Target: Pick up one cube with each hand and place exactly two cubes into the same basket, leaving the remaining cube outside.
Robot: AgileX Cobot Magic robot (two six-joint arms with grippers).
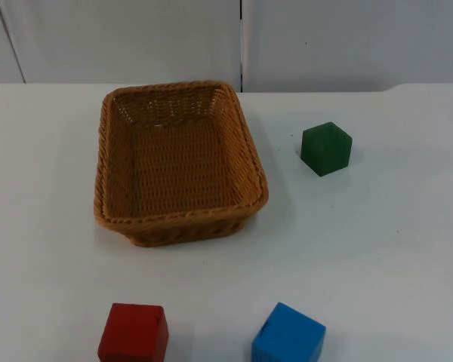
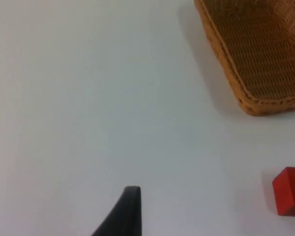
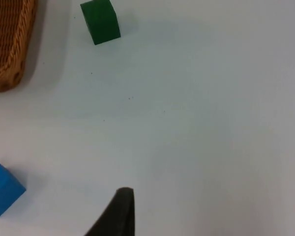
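Wicker basket (image 1: 113, 162) sits on the white table (image 1: 377, 241), a little left of the middle, with nothing in it. Its long sides run away from the camera toward the grey wall (image 1: 136, 38). All three cubes lie outside it on the table. One green cube (image 1: 326, 148) stands to the right of the basket, apart from it, turned so a corner faces forward. One red cube (image 1: 134, 333) lies at the near edge of the top view, in front of the basket's left part, and a blue cube (image 1: 288, 336) lies to its right along the same near edge; the two are well apart from each other and from the basket.

From the left wrist, the left gripper (image 2: 119, 216) hangs over bare table, with a corner of the basket (image 2: 255, 54) and part of the red cube (image 2: 290, 191) in sight, touching neither. From the right wrist, the right gripper (image 3: 115, 214) hangs over bare table too, with the green cube (image 3: 101, 21), the basket's edge (image 3: 10, 49) and part of the blue cube (image 3: 2, 191) around it. Only one black fingertip of each gripper can be seen, so I cannot tell whether either is open or closed, and neither holds a cube
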